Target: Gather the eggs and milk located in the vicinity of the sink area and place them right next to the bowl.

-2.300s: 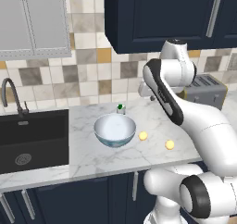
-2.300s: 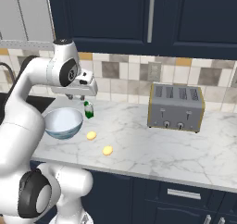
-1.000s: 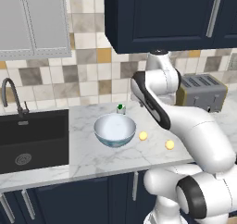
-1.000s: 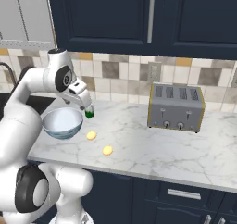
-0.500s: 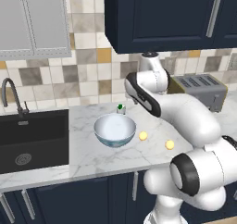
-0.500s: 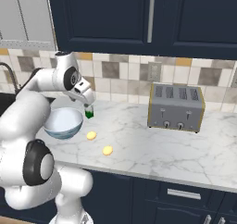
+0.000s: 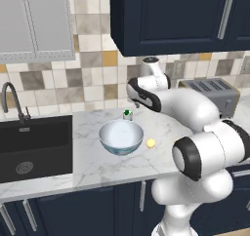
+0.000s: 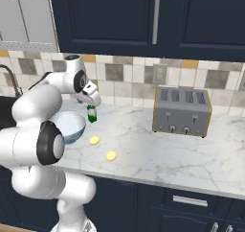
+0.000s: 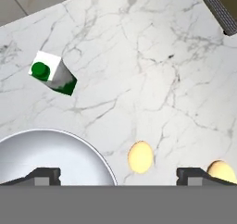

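Observation:
The milk [image 9: 52, 73], a small white carton with a green top, stands on the marble counter just behind the bowl [image 9: 51, 158], with a gap between them. Two yellow-orange eggs [image 9: 140, 156] [image 9: 221, 171] lie on the counter right of the bowl. My gripper [image 9: 118, 177] hangs open above the counter by the bowl's rim, with nothing between its fingers. From the left base the gripper [image 7: 136, 104] hovers just above and right of the milk [image 7: 127, 114], behind the bowl [image 7: 121, 136]; one egg [image 7: 151, 143] lies beside the bowl. The black sink [image 7: 34, 147] is at the left.
A grey toaster [image 8: 182, 111] stands at the back right of the counter. The dark faucet [image 7: 12, 101] rises behind the sink. Dark wall cabinets [image 7: 171, 15] hang overhead. Bare marble [image 8: 158, 154] stretches between the eggs [image 8: 111, 156] and the toaster.
The arm has swung left and down toward the back of the counter, bringing the hand over the milk. The jaws stay open. Bowl, milk and eggs have not moved.

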